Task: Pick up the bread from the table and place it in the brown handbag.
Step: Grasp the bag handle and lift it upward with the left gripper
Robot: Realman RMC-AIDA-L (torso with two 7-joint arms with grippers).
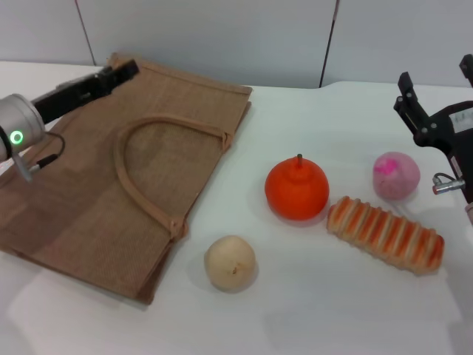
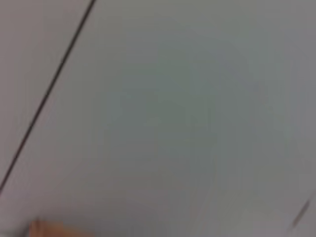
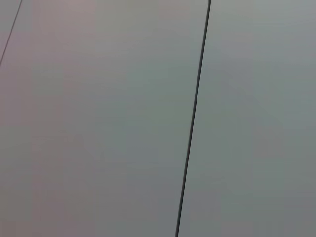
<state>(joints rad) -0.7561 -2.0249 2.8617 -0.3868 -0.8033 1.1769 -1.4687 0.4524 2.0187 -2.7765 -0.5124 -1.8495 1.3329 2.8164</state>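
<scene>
The bread (image 1: 386,235) is seen flat on the table (image 1: 332,310), below and just inward of the right gripper (image 1: 436,92), fingers spread and empty; a descent square across its ridged width is judged best.

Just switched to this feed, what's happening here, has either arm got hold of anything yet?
Nothing is held yet. The bread lies on the table, right of the orange fruit and below the pink ball. The right gripper hovers at the table's right edge, above the pink ball, jaws open and empty. The left gripper is over the far corner of the brown handbag, which lies flat. A beige ball sits beside the bag.
</scene>
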